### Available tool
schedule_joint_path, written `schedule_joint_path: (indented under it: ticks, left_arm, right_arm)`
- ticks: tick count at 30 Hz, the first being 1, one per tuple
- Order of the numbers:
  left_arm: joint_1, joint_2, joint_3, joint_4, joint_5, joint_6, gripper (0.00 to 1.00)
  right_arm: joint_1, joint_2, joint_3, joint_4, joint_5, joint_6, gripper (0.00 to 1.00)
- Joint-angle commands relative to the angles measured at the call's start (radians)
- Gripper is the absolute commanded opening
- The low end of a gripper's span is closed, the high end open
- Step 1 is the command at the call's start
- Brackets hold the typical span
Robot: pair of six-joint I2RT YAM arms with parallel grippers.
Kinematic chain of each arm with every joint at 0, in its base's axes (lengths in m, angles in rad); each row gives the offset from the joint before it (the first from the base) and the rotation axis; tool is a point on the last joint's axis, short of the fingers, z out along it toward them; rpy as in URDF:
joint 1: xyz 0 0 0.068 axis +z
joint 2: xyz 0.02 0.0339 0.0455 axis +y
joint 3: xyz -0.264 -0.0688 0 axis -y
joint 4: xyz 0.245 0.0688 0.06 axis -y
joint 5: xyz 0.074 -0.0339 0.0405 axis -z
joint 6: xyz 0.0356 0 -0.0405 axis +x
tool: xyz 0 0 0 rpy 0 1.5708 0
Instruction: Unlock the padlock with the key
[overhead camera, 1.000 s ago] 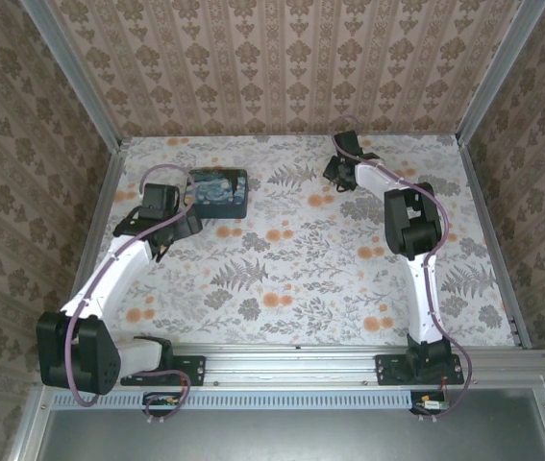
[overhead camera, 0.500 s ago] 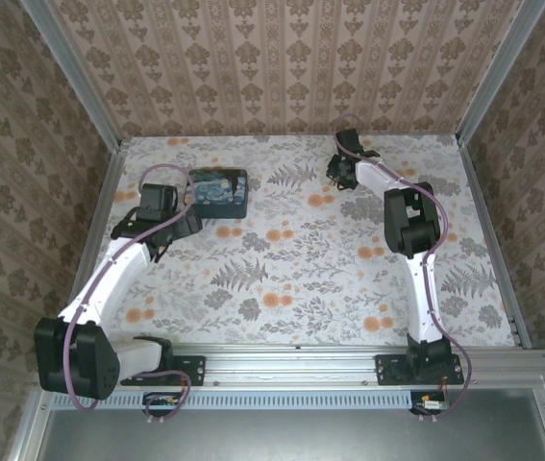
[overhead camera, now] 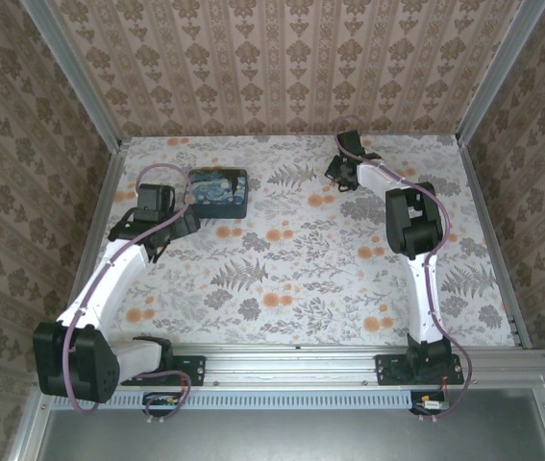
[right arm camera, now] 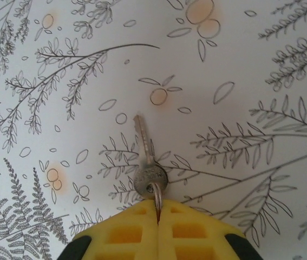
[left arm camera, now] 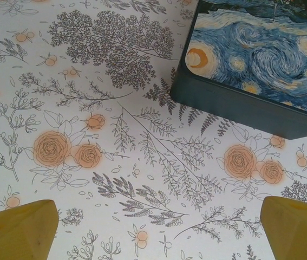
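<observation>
The right claw [right arm camera: 157, 216] is squeezed fully together. The little ring [right arm camera: 157, 194] on the key [right arm camera: 145, 151] disappears into the seam between its yellow pads [right arm camera: 126, 233], so it looks like it's got the key by the ring rather than the head. The key sits well to the right of the blue box [overhead camera: 217, 190], way across the flowery table [overhead camera: 282, 279], blade pointing away from the claw. Whether it's lifted or lying flat is hard to call.

Handling-wise it's tiny, light, stiff metal, and probably slick. Held by the ring it'll likely dangle and swing. A pinch on the flat round head would give much better control for poking it into a keyhole.

The left claw [left arm camera: 156, 219] is spread wide with nothing in it, hovering just beside the box's near-left corner.

From above, the key is too small to spot, tucked under the right claw. The box's far end is cut off in the left wrist view, and the padlock can't be picked out with any confidence.
</observation>
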Motion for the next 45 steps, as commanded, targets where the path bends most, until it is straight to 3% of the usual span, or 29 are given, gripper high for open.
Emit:
schedule_joint_path:
  ticks: [1,9,13,16,24,29,36,42,45]
  left_arm:
    - [0.005,-0.024,-0.004,0.004,0.010,0.003,0.97]
    - [-0.045,-0.017,0.028,-0.009,0.006,0.033,0.93]
    - [-0.142,0.026,0.104,-0.092,-0.116,0.073,0.93]
    - [-0.178,0.041,0.118,-0.095,-0.127,0.073,0.93]
    - [-0.207,0.021,0.113,-0.037,-0.063,0.015,0.92]
    - [-0.216,0.055,0.147,-0.090,-0.025,-0.007,0.93]
    - [-0.219,0.047,0.145,-0.101,-0.037,-0.006,0.93]
    - [-0.214,0.082,0.126,-0.103,-0.022,-0.053,0.94]
    - [-0.167,0.113,0.105,-0.113,0.038,-0.100,0.95]
  right_arm:
    - [-0.005,-0.038,-0.039,-0.050,0.004,-0.044,0.02]
    - [-0.002,-0.220,-0.219,-0.077,-0.051,-0.148,0.02]
    - [0.001,-0.413,-0.468,-0.073,-0.090,-0.158,0.04]
    - [0.017,-0.563,-0.661,-0.070,-0.122,-0.137,0.04]
    - [0.180,-0.854,-0.998,-0.174,-0.111,-0.053,0.06]
    - [0.305,-0.940,-1.067,-0.300,0.003,0.002,0.08]
    - [0.375,-1.030,-1.124,-0.367,0.076,0.070,0.11]
    - [0.375,-0.964,-1.106,-0.335,0.091,0.047,0.30]
    - [0.377,-0.973,-1.038,-0.328,0.068,-0.003,0.41]
